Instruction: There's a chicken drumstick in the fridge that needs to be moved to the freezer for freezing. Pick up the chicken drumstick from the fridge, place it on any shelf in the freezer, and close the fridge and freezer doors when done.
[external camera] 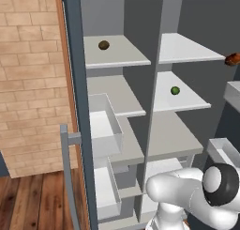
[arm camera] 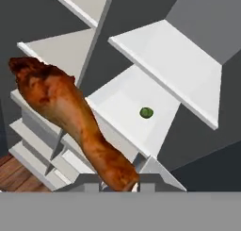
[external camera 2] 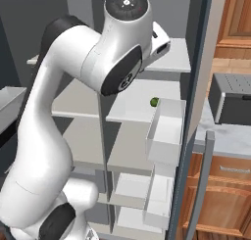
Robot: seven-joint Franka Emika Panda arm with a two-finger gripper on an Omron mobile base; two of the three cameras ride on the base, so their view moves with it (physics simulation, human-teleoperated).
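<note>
In the hand view my gripper is shut on the thin end of the chicken drumstick. Its orange-brown bulb points up and left, in the air in front of the open shelves. The left base view shows the drumstick at the right edge, level with the fridge's top shelf. The freezer is the narrower left half, and its top shelf carries a dark brown lump. Both doors stand open: the freezer door at left, the fridge door at right.
A small green ball lies on the fridge's second shelf. White bins stick out of the freezer side and white door bins hang on the fridge door. A brick wall stands left. A grey appliance sits on the counter right.
</note>
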